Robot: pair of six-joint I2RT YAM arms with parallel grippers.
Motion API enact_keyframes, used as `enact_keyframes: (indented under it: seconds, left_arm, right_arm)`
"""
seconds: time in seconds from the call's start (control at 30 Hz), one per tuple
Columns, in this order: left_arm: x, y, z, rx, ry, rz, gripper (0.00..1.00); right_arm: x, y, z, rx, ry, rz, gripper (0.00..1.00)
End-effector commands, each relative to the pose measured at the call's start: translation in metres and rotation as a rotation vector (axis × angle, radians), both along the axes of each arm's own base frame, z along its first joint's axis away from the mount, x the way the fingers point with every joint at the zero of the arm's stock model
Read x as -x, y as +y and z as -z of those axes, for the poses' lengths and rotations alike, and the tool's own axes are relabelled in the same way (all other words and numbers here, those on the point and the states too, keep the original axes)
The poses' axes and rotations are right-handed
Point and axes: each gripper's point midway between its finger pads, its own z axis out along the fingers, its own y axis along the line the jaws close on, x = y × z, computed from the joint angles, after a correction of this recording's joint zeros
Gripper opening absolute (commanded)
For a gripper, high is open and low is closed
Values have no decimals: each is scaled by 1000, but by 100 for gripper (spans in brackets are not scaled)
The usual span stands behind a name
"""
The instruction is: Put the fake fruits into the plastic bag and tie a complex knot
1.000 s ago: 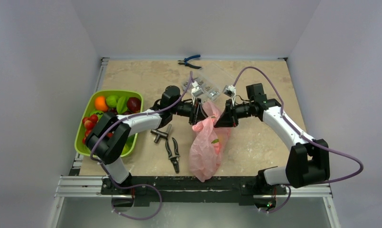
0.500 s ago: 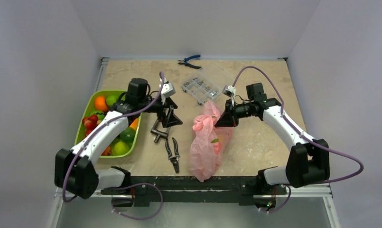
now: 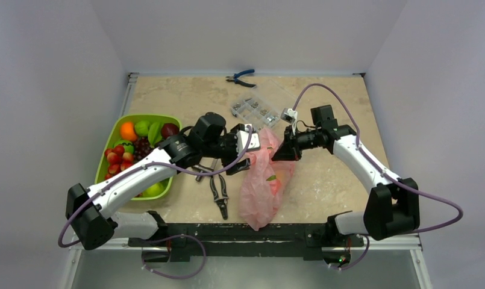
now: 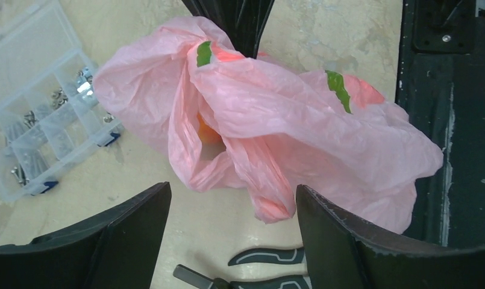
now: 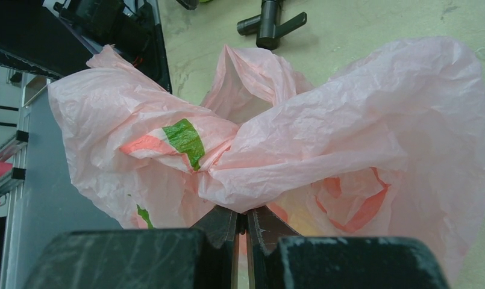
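Pinching the plastic bag [image 3: 262, 186] at its top — right gripper [image 5: 243, 221]; left gripper [image 4: 231, 201] spread wide beside it.

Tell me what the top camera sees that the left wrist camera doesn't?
Only the top camera shows the green tray of fake fruits and the blue pliers. Only the left wrist camera looks into the plastic bag, where something orange peeks out. Both show that pink bag, the clear parts box and the black pliers.
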Motion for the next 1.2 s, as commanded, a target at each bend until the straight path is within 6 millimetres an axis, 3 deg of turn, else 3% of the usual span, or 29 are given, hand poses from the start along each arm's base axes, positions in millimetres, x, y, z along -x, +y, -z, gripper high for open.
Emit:
enact_keyframes:
  seconds: [0.0,0.23,0.27,0.4,0.53,0.8,0.97,1.07,1.17]
  left_arm:
    - [-16,-14,-24,20,-101,-57,71]
    - [-22,-25,-17,1,-113,-77,67]
    - [-24,-25,-15,-4,-112,-87,62]
    - [-30,-10,-7,-47,-92,-149,21]
    - [-36,16,-5,-53,-73,-220,0]
    - [-76,65,-6,-41,0,-455,0]
    - [-94,84,-13,25,107,-563,0]
    - [-103,99,-3,10,169,-623,0]
    - [-110,115,17,-43,202,-681,0]
  right_arm:
    - [-3,3,-16,-16,-67,0,0]
    - [-3,5,-18,-19,-67,-6,0]
    - [-4,5,-18,-20,-68,-6,0]
    - [-2,2,-19,-1,-82,-19,0]
    - [-4,-12,-12,72,-113,-7,0]
    - [-21,-45,-15,223,-233,102,0]
    - [-32,-71,-18,311,-297,168,0]
    - [-33,-90,-8,362,-295,180,0]
    - [-31,-110,14,428,-283,183,0]
